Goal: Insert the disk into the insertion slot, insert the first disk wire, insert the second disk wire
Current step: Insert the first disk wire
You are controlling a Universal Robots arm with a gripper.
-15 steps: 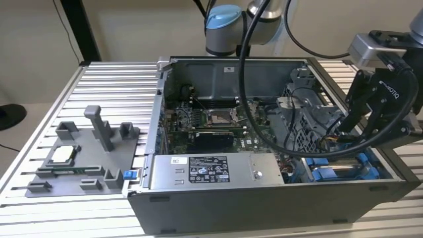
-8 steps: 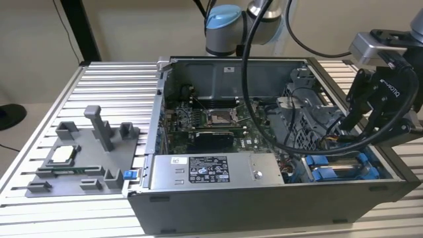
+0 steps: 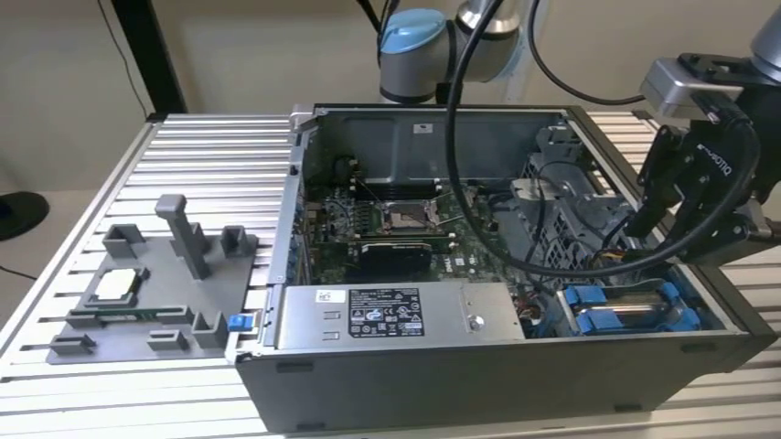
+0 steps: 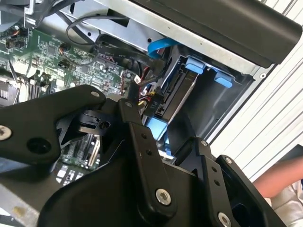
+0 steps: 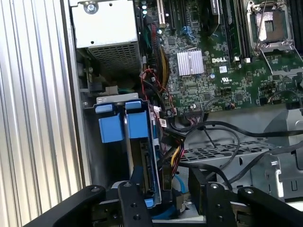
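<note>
Disk [image 5: 141, 161] stands edge-on in the insertion slot [image 5: 110, 128], just ahead of the fingers [image 5: 129, 203]. Bench [image 3: 196, 146] carries the open computer case [image 3: 488, 384]; the motherboard [image 3: 366, 197] lies beyond the fingers. Gripper [image 5: 170, 189] hovers over the slot, fingers spread apart, gripping nothing. Cables [image 5: 176, 158] run between them.

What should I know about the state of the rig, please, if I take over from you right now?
Gripper: low over the drive corner of the case, at the exterior view's right; grip state unclear.
Disk: stands on edge in the slot.
Wires: a wire bundle and a blue cable lie at the disk's end, close to the gripper.
Done: the disk looks inserted.
Left: both wires are unconfirmed, as their plugs are hidden.
</note>
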